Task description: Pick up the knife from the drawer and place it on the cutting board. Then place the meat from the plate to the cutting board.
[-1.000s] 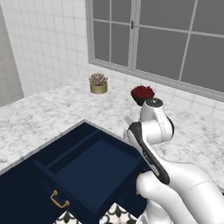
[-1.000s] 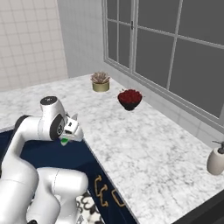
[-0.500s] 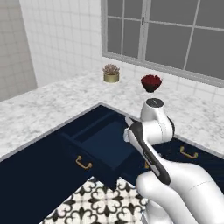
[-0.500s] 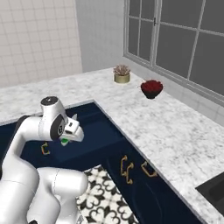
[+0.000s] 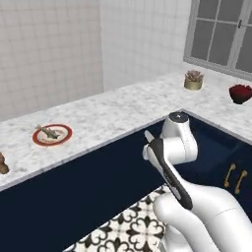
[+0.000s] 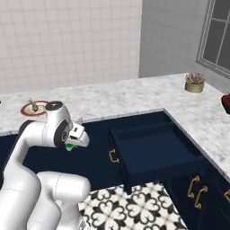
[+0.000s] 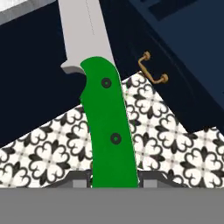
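I see the marble counter (image 5: 113, 115) wrapping around the corner of the room, with navy cabinets (image 5: 74, 197) under it and a patterned tile floor (image 6: 134, 209) below. On my right base view the drawer (image 6: 155, 150) stands pulled out from the cabinet run near the inner corner of the counter, its brass pull (image 6: 112, 156) on the front face; I make out nothing lying inside it from here. My arm (image 6: 40, 134) is folded up in front of the cabinets, left of the drawer, over the floor. The gripper (image 7: 114, 177) is closed tight on the knife (image 7: 107, 127): in the hand view the green handle runs up between the two tips and the silver blade (image 7: 81, 30) points away toward the counter edge, with the floor and the drawer's pull beyond it. In the right base view a bit of the green handle shows just under the hand. The plate (image 5: 52, 134) sits near the front edge of the counter's left stretch, well apart from the drawer, with the meat (image 5: 48, 131) on it. Far along the right stretch, toward the window (image 5: 221, 37), I see a dark bowl (image 5: 240, 93) of red pieces and, beside it toward the corner, a small potted plant (image 5: 193, 80). A small brown object (image 5: 3, 164) sits at the left edge of the left base view; I cannot tell what it is.
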You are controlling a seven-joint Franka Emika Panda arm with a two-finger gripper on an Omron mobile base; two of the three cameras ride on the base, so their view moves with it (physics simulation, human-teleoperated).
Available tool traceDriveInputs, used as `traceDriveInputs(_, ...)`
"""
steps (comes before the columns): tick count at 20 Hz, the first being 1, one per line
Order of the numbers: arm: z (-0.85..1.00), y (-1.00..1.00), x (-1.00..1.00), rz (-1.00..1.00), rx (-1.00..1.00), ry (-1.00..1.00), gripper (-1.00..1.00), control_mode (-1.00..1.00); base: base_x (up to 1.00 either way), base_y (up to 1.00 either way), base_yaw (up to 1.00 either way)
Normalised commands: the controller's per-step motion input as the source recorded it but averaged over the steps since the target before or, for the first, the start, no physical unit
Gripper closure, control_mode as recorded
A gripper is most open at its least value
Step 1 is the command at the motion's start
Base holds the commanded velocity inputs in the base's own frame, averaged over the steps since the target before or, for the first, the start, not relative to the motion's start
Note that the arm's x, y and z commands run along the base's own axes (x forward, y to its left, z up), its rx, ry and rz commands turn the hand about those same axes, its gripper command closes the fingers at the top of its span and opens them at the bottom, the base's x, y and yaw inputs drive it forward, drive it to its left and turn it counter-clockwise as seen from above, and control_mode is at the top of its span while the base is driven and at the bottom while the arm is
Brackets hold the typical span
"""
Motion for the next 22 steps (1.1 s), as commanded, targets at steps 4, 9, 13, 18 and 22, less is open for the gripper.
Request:
traceDriveInputs(4, 0.0, 0.0, 0.0, 0.0, 0.0, 0.0, 1.0, 1.0, 0.51, 1.0, 0.5)
traceDriveInputs(9, 0.0, 0.0, 0.0, 0.0, 0.0, 0.0, 1.0, 1.0, 0.95, 0.69, 0.45)
traceDriveInputs(13, 0.0, 0.0, 0.0, 0.0, 0.0, 0.0, 1.0, 1.0, 0.76, 0.49, 0.32)
traceDriveInputs(18, 0.0, 0.0, 0.0, 0.0, 0.0, 0.0, 1.0, 1.0, 0.58, 0.68, 0.25)
traceDriveInputs(22, 0.0, 0.0, 0.0, 0.0, 0.0, 0.0, 1.0, 1.0, 0.44, 0.6, 0.18)
